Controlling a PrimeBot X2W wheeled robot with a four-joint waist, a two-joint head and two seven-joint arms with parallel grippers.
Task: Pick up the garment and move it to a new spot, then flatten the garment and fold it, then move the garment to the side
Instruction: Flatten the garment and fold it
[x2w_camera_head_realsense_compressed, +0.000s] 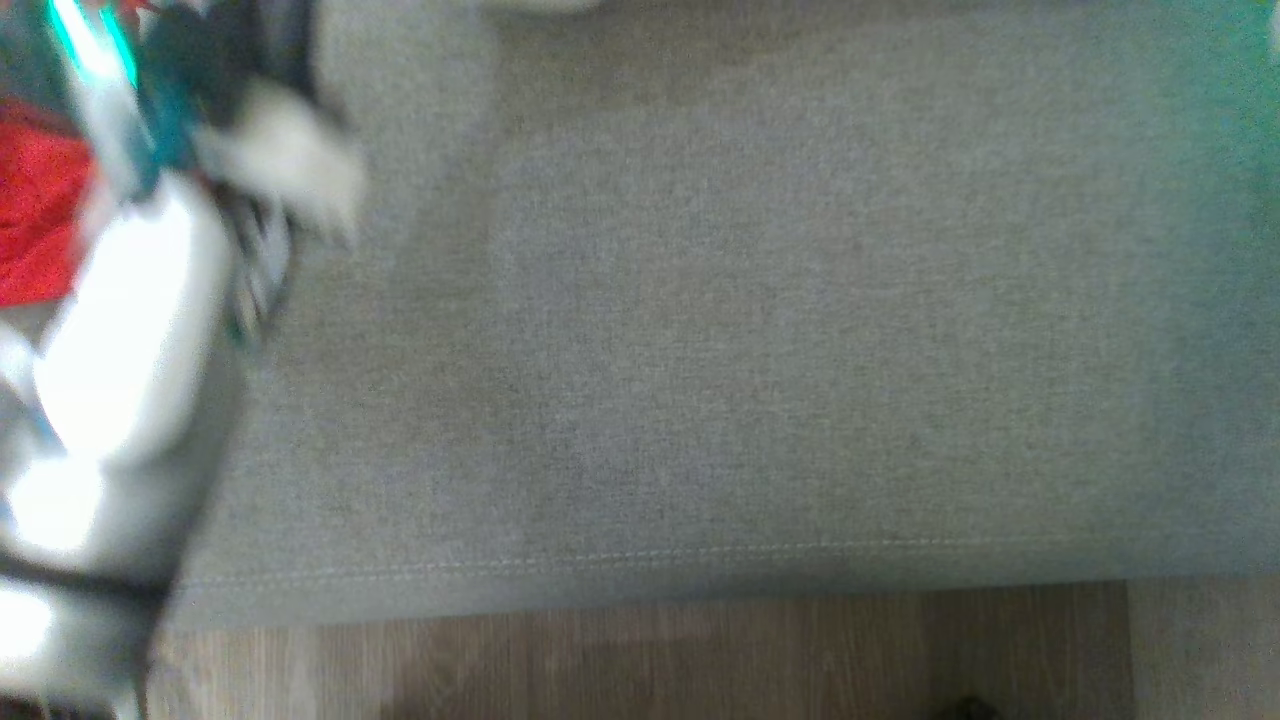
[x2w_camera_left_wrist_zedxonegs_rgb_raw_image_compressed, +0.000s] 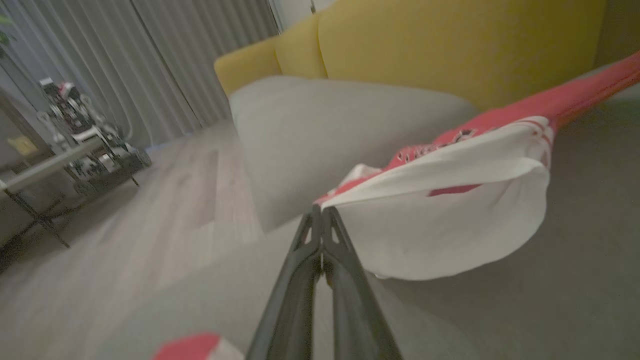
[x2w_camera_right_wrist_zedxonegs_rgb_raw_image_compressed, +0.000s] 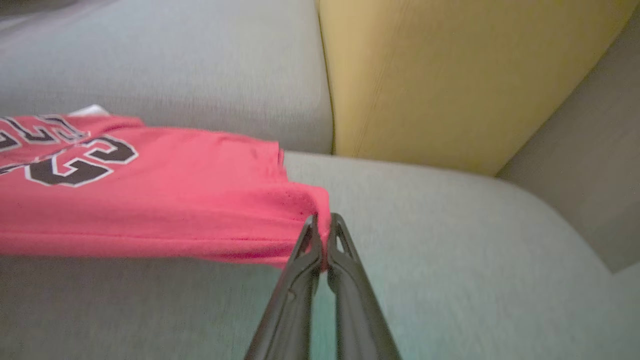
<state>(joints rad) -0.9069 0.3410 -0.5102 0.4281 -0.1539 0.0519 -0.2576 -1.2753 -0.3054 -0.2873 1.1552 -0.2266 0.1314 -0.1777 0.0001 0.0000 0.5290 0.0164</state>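
over the grey sofa, left fingers and right fingers pinch the red-and-white garment taut.

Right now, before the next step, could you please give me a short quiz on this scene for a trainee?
1. True or false: the right gripper hangs open, clear of the garment.
2. Pick one: the back cushion behind the grey seat is A) blue, B) yellow, C) black.
3. Short answer: what is the left gripper shut on?

Key
1. False: it is shut on a corner of the garment.
2. B.
3. The garment, at an edge where its white and red fabric meet.
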